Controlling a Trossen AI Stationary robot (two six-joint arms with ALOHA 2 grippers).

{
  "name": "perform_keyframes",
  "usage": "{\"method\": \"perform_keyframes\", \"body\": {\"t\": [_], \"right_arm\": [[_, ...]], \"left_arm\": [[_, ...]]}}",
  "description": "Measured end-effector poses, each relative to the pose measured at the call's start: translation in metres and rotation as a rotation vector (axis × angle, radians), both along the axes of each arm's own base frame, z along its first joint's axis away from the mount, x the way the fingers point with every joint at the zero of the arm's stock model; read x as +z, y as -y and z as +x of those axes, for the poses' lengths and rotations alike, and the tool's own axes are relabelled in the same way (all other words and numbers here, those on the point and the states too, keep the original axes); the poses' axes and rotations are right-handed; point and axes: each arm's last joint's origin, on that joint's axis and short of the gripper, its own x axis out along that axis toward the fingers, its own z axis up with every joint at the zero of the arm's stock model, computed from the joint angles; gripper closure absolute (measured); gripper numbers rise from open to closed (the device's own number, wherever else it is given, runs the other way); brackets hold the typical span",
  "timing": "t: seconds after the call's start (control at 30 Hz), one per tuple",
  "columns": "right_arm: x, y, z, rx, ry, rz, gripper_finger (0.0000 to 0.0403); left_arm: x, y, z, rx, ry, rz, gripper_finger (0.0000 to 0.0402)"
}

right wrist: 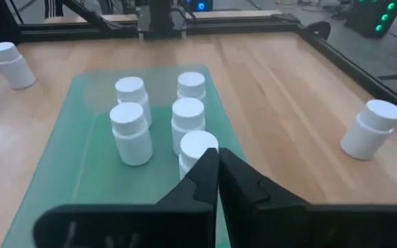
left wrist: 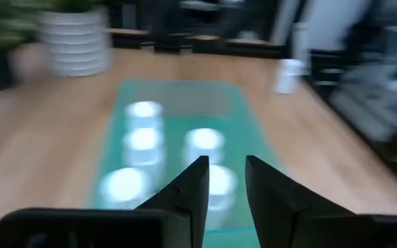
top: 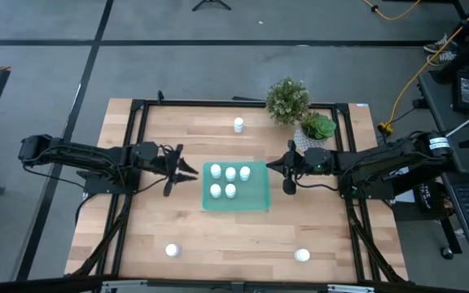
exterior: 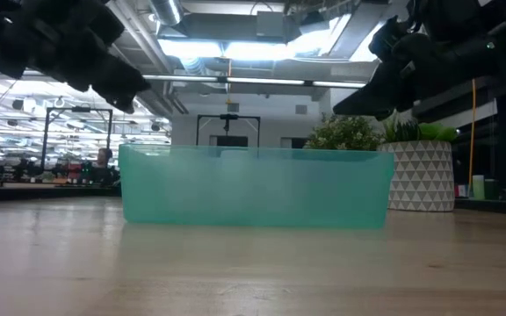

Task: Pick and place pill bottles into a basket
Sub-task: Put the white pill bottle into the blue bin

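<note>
Left arm stretched in from the table's left edge, nearly level, forearm and wrist in one line, left gripper [top: 187, 169] moving just short of the basket's [top: 255, 199] left wall, above the tabletop; fingers [left wrist: 188, 193] narrow, a slim gap between the tips, nothing between them. Right arm reaching in from the right edge, elbow bent back toward the table corner, wrist level, right gripper [top: 272, 165] hovering at the basket's right wall near its far corner; fingers [right wrist: 243, 180] pressed tip to tip, holding nothing. Seen from table height, both wrists hanging above the basket's rim, one at each end. Teal basket lying at the middle of the wooden table [top: 137, 236], between the two grippers. Five pill bottles [top: 230, 173] upright inside it, grouped toward its left half: three in the far row, two in the near row, caps up, close together. Three more upright on the bare wood, well apart from the basket: one bottle [top: 238, 124] near the far edge, one bottle [top: 172, 251] toward the near-left corner, one bottle [top: 302, 255] toward the near-right corner. Patterned white plant pot [exterior: 422, 175] with greenery beyond the basket's far-right corner, close behind the right wrist
</note>
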Motion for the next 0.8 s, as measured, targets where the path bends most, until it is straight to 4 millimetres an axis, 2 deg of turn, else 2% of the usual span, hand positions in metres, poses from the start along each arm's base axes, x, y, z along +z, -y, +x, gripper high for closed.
{"method": "perform_keyframes", "body": {"t": [0.17,0.33,0.43,0.63,0.8], "right_arm": [[0.000,0.000,0.000,0.000,0.003,0.001,0.0387],[0.000,0.000,0.000,-0.010,0.008,0.028,0.0386],[0.000,0.000,0.000,-0.010,0.007,0.028,0.0386],[0.000,0.000,0.000,-0.009,0.007,0.028,0.0386],[0.000,0.000,0.000,-0.009,0.006,0.028,0.0386]], "left_arm": [[0.001,0.014,-0.001,-0.148,-0.003,-0.065,0.0335],[-0.002,0.035,-0.003,-0.047,-0.044,0.023,0.0389],[0.000,0.049,-0.006,0.007,-0.086,0.048,0.0397],[0.025,0.082,-0.013,-0.014,-0.024,0.052,0.0400],[0.042,0.115,-0.015,0.004,-0.071,0.087,0.0400]]}}
